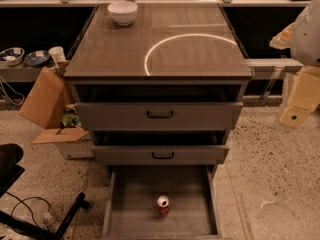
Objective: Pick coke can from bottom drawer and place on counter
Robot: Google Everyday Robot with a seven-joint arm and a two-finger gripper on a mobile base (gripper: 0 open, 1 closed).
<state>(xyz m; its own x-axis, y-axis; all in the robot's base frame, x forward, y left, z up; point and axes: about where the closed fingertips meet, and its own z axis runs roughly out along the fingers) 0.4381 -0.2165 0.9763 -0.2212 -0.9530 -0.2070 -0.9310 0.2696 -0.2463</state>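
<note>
The coke can [163, 205], red with a silver top, stands upright near the middle front of the open bottom drawer [135, 204], a shallow grey tray pulled out at floor level. The counter [115, 51], a grey-brown cabinet top with a thin white arc, is above it. My gripper [298, 106] hangs at the far right edge of the view, at about the height of the upper drawer front. It is well right of the cabinet, far from the can, and holds nothing that I can see.
A white bowl [122, 12] sits at the counter's back left. Two partly open drawers [160, 115] with black handles are above the open drawer. Cardboard boxes [45, 99] stand left of the cabinet. A black chair base [30, 216] with cables lies at bottom left.
</note>
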